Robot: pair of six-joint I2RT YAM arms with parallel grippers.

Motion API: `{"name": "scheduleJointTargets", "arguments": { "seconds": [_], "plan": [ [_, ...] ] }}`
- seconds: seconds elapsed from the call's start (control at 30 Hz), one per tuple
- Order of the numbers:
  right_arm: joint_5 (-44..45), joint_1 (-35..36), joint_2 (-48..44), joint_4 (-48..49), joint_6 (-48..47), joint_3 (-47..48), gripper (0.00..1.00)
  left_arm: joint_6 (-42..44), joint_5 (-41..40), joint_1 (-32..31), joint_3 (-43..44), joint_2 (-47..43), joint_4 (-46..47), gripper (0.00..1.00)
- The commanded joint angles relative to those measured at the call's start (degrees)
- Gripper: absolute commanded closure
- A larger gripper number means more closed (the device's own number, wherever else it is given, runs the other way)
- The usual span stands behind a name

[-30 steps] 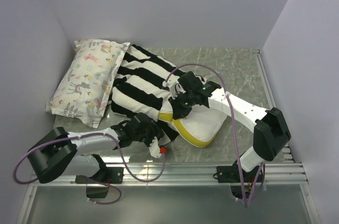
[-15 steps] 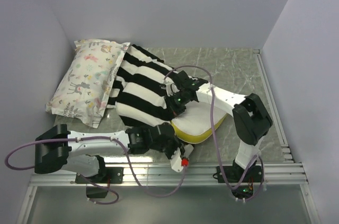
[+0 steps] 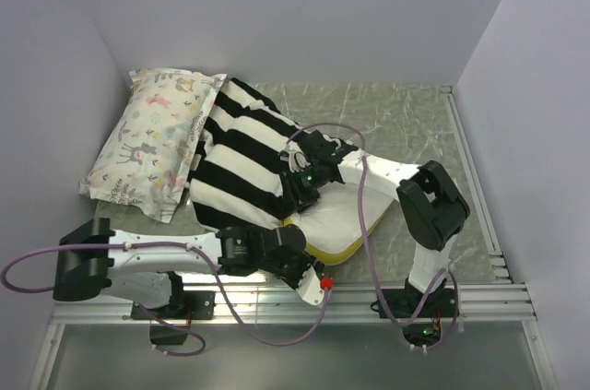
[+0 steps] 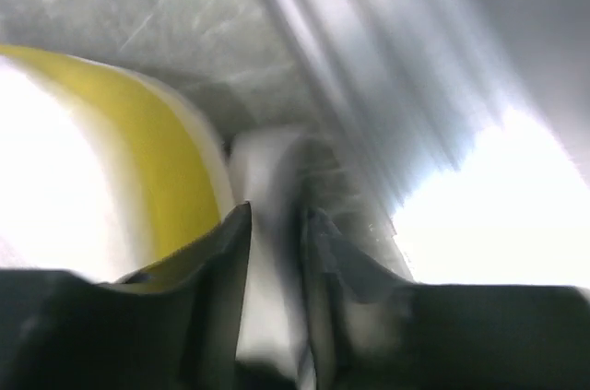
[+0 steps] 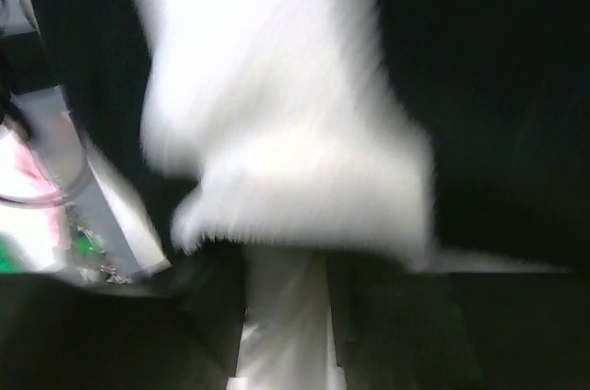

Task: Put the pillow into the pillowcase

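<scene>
Still on the bedding job: within a second, the large, soft black-and-white striped pillowcase [image 3: 240,164] had crept no further over the plump cream-white pillow with a yellow edge band [image 3: 339,215]. Most of the pillow still showed at mid-table, so it looked mostly outside the case.

The left arm lay low along the near edge. The left gripper [image 3: 304,265] had swung round to the yellow band at the pillow's 6 o'clock. Its fingers stood slightly apart around something pale, but blur hid whether they pinched it.

The right arm had folded back, elbow at 4 o'clock. The right gripper [image 3: 300,189] sat at the case mouth, and I cannot tell its grip from the smeared wrist view. A small pastel-printed pillow [image 3: 152,141] lay at 10 o'clock.
</scene>
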Motion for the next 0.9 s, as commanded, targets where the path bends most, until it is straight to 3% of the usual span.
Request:
{"name": "scheduleJointTargets", "arguments": {
  "seconds": [0.0, 0.07, 0.2, 0.3, 0.33, 0.43, 0.5, 0.53, 0.7, 0.87],
  "plan": [
    [3.08, -1.23, -11.94, 3.16, -6.86, -0.03, 0.44, -11.01, 9.23, 0.8, 7.44, -7.36, -6.49, 0.56],
    [5.44, -1.32, -15.13, -1.94, -10.63, 0.05, 0.35, -14.61, 10.99, 2.99, 8.33, -10.0, -11.14, 0.46],
    [8.8, -2.55, -20.23, -9.23, -15.12, -0.21, 0.34, -20.51, 10.21, 5.37, 6.58, -17.91, -14.49, 0.39],
    [9.24, -7.28, -24.1, -14.69, -16.01, -0.12, 0.34, -28.41, 8.18, 12.38, 6.48, -19.42, -14.33, 0.39],
    [9.24, -9.73, -26.28, -15.74, -17.23, -0.47, 0.34, -30.87, 7.23, 18.93, 7.7, -18.89, -14.24, 0.37],
    [9.85, -20.28, -27.97, -16.8, -16.63, -2.67, 0.32, -38.7, 2.68, 29.68, 13.65, -11.79, -15.81, 0.34],
    [11.16, -27.2, -26.93, -17.95, -16.54, -3.2, 0.31, -42.75, 0.37, 32.52, 18.32, -2.95, -18.19, 0.35],
    [12.39, -29.16, -25.44, -18.47, -14.8, -3.55, 0.31, -43.37, -2.6, 33.32, 23.13, 0.07, -20.9, 0.36],
    [12.23, -38.49, -19.9, -19.88, -13.55, -5.92, 0.3, -45.22, -8.33, 33.33, 31.43, 13.88, -21.1, 0.35],
    [6.79, -40.43, -15.67, -20.06, -12.85, -9.0, 0.28, -45.39, -12.03, 33.41, 36.89, 23.98, -20.66, 0.38]
  ]
}}
